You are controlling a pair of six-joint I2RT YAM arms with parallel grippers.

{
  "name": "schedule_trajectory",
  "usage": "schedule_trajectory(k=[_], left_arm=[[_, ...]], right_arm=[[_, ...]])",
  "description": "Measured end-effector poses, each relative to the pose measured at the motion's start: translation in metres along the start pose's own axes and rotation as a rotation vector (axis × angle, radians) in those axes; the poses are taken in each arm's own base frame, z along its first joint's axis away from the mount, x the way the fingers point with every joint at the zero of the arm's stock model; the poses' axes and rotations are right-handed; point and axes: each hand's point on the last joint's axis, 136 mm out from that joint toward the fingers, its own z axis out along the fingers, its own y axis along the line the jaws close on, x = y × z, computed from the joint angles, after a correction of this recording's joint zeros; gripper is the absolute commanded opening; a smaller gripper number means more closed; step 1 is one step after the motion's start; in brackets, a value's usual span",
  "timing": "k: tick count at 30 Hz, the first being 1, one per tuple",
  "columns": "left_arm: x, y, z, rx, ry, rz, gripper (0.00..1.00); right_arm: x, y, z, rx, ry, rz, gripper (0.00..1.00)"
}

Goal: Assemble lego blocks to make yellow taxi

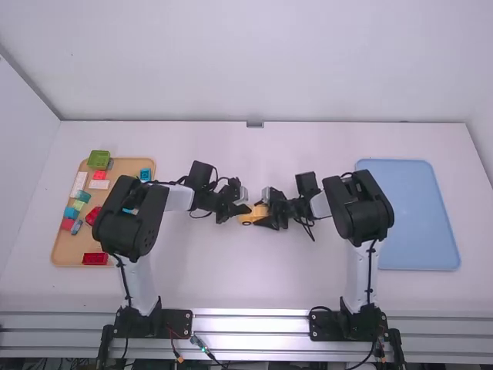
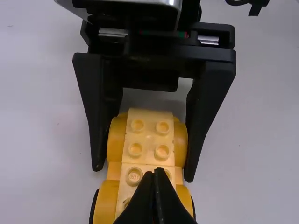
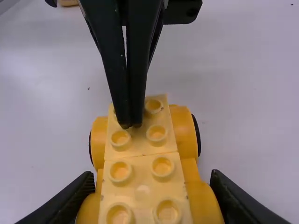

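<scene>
The white table (image 1: 216, 285) is the biggest thing here. The left arm (image 1: 129, 220) and right arm (image 1: 359, 204) bend in towards its middle. The blue tray (image 1: 420, 231) lies on the right, partly beneath the right arm, and the tan tray (image 1: 68, 250) on the left, partly beneath the left arm. The right gripper (image 1: 258, 215) pinches the car (image 1: 248, 219) from both sides, one finger against each. The left gripper (image 1: 246, 208) has its fingers pressed together, tips over the car's studded top; I cannot tell whether they touch it. The car sits mid-table, between the arms, yellow with pale plates (image 3: 142, 189) along its top. In the tan tray are a green block (image 1: 98, 159) at the far edge, a red block (image 1: 95, 259) at the near edge and smaller blocks (image 1: 98, 184) between
</scene>
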Motion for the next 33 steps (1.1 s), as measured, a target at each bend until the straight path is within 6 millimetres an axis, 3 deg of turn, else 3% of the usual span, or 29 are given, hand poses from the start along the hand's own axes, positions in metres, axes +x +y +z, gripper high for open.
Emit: schedule_trajectory(k=[8, 9, 11, 13, 14, 15, 21, 23, 25, 27, 30, 33], left_arm=[[0.0, 0.004, -0.001, 0.008, 0.031, -0.039, 0.02], [0.0, 0.005, -0.003, 0.013, 0.054, -0.054, 0.22], [0.0, 0.002, -0.004, 0.031, 0.072, -0.076, 0.31], [-0.004, 0.0, -0.008, 0.059, 0.113, -0.1, 0.57], [-0.004, 0.0, -0.009, 0.062, 0.129, -0.101, 0.62], [-0.006, 0.001, -0.012, 0.066, 0.145, -0.108, 1.0], [-0.039, 0.038, -0.047, 0.011, 0.217, -0.054, 0.99], [-0.049, 0.048, -0.062, -0.012, 0.223, -0.042, 0.99], [-0.056, 0.057, -0.076, -0.038, 0.219, -0.037, 0.99], [-0.059, 0.064, -0.089, -0.061, 0.206, -0.038, 0.99], [-0.057, 0.072, -0.102, -0.087, 0.184, -0.06, 0.99], [-0.049, 0.081, -0.118, -0.127, 0.173, -0.118, 0.99]], right_arm=[[0.0, -0.002, 0.0, 0.005, 0.003, -0.001, 0.39], [0.0, -0.003, 0.0, 0.008, 0.006, -0.001, 0.4], [-0.001, -0.005, 0.0, 0.014, 0.008, -0.003, 0.4], [-0.002, -0.012, 0.0, 0.032, 0.017, -0.003, 0.43], [-0.002, -0.015, -0.001, 0.042, 0.02, -0.003, 0.44], [-0.002, -0.018, -0.003, 0.05, 0.021, -0.002, 0.43], [-0.003, -0.015, -0.003, 0.037, 0.013, 0.009, 0.47], [-0.003, -0.014, -0.002, 0.033, 0.011, 0.008, 0.55], [-0.003, -0.014, -0.002, 0.032, 0.011, 0.01, 0.76], [-0.004, -0.014, -0.002, 0.03, 0.008, 0.007, 0.9], [-0.005, -0.013, -0.002, 0.027, 0.005, 0.007, 0.98], [-0.005, -0.013, -0.002, 0.028, 0.005, 0.01, 0.99]])
